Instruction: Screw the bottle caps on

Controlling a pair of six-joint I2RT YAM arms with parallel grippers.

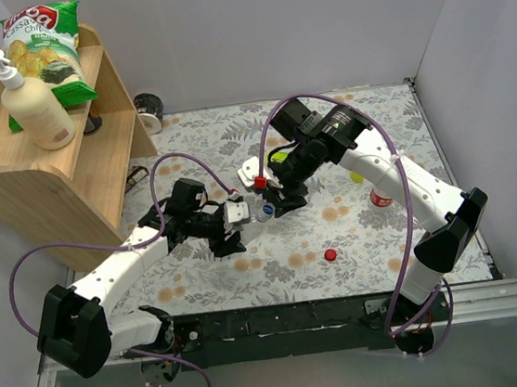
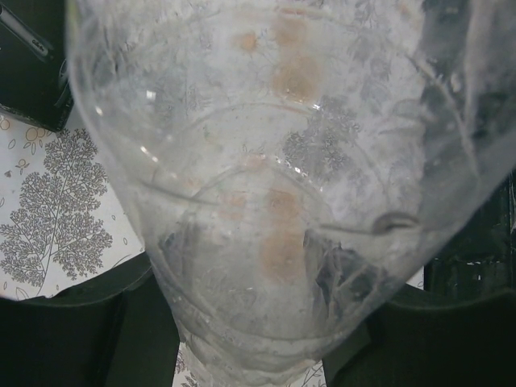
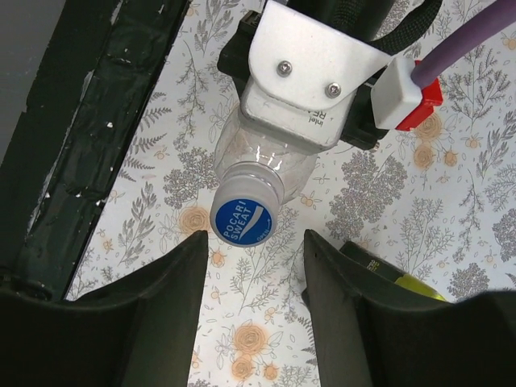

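Observation:
My left gripper [image 1: 236,222] is shut on a clear bottle [image 2: 274,201], holding it on its side above the flowered table; the bottle fills the left wrist view between the dark fingers [image 2: 72,330]. A blue cap [image 3: 245,216] sits on this bottle's neck, pointing at my right gripper [image 3: 251,243]. That gripper [image 1: 280,200] is open, with the cap [image 1: 264,213] just beyond its fingertips and touching neither. A red cap [image 1: 330,254] lies loose on the table. To the right lies a bottle with a red-and-white label [image 1: 381,198].
A wooden shelf [image 1: 13,175] at the back left carries a cream pump bottle [image 1: 32,105] and a chips bag [image 1: 46,49]. A dark tub sits beside it. Yellow pieces [image 1: 357,178] show by the right arm. White walls enclose the table.

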